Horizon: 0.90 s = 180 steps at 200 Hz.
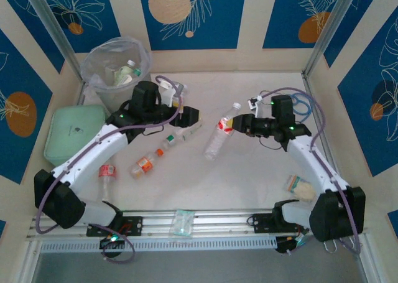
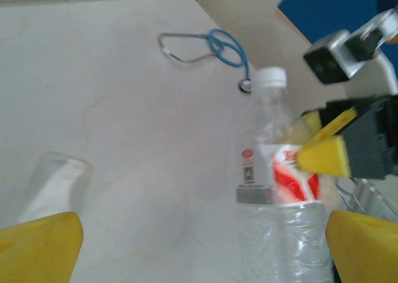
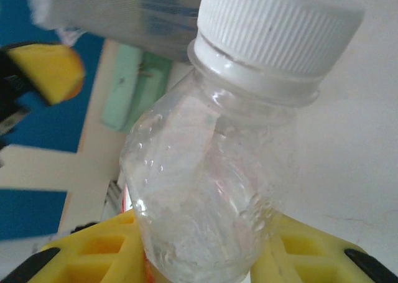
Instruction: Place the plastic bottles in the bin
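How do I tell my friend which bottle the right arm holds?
Find the middle of the white table. The right gripper grips a clear bottle there. It is taller than the little bottles beside it, with a white cap and a red label.

left arm [image 1: 93,152] runs from its base at bottom left up and right toward table centre, elbow low, wrist raised. left gripper [image 1: 191,118] points right, with yellow fingers [image 2: 43,245] spread wide. right arm [image 1: 311,162] reaches up and left from its base at bottom right, and right gripper [image 1: 232,127] points left, its pads [image 3: 93,252] pressed on both sides of a bottle [image 1: 217,140]. the two grippers face each other, near but apart
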Each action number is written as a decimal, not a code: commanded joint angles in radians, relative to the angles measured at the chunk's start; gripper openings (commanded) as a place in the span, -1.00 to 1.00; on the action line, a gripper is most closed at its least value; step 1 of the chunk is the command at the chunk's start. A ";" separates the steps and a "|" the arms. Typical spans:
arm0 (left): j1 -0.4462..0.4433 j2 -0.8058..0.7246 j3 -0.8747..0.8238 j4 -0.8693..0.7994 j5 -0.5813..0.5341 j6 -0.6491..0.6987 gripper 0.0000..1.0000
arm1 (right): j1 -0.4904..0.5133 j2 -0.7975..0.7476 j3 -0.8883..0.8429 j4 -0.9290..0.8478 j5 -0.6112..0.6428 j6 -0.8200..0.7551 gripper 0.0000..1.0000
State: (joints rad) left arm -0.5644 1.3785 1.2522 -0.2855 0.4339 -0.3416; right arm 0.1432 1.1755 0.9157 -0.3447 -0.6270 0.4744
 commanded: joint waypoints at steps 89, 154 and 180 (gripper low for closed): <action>-0.095 0.122 0.004 0.245 0.468 -0.131 0.99 | -0.077 -0.028 0.001 0.006 -0.365 -0.224 -0.31; -0.138 0.217 0.047 0.228 0.479 -0.095 0.93 | -0.075 -0.025 0.015 0.020 -0.367 -0.214 -0.32; -0.148 0.225 0.043 0.246 0.488 -0.107 0.76 | -0.069 -0.025 0.007 0.058 -0.363 -0.190 -0.32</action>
State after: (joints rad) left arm -0.6952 1.5978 1.2598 -0.0650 0.8757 -0.4625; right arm 0.0696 1.1492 0.9173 -0.3237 -0.9546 0.2615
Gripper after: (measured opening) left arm 0.909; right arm 0.342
